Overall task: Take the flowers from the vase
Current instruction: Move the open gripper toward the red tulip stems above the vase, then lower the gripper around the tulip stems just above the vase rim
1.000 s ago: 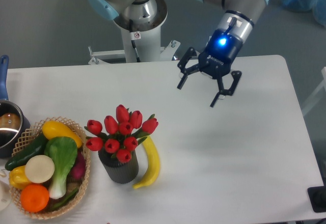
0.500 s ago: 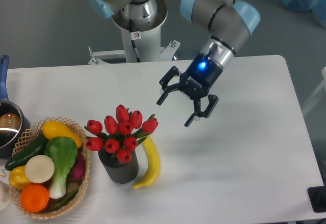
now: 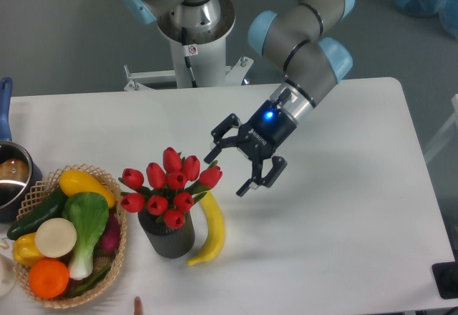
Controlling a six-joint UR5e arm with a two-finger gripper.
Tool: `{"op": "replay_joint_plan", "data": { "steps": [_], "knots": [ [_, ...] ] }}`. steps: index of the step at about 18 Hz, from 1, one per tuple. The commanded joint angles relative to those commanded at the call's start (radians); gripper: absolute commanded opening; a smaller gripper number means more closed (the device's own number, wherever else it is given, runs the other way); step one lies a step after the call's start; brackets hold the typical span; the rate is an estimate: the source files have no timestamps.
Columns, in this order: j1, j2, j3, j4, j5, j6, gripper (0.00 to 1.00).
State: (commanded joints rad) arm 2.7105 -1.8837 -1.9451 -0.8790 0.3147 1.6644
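The flowers [image 3: 169, 186], a bunch of red tulip buds with green leaves, stand in the vase [image 3: 167, 238], a short dark ribbed cylinder near the table's front left. My gripper [image 3: 227, 172] hangs open just right of the bunch, its fingers spread and pointing down-left. One fingertip [image 3: 210, 158] is close to the rightmost bud without touching it. Nothing is between the fingers.
A yellow banana [image 3: 210, 229] lies against the vase's right side. A wicker basket [image 3: 107, 275] of vegetables and fruit sits to the left. A metal pot with a blue handle [image 3: 8, 179] is at the left edge. The robot base [image 3: 193, 36] stands behind the table.
The gripper has travelled down and to the left, from over the table's back right to right beside the flowers. It stayed open throughout.
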Motion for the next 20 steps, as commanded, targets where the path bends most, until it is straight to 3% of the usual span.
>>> {"op": "replay_joint_plan", "data": {
  "steps": [5, 11, 20],
  "knots": [
    [-0.028, -0.012, -0.009, -0.002, -0.045, -0.003, 1.0],
    [-0.078, -0.054, 0.051, 0.002, -0.063, -0.06, 1.0],
    [-0.121, -0.078, 0.086, 0.003, -0.063, -0.069, 1.0]
  ]
}}
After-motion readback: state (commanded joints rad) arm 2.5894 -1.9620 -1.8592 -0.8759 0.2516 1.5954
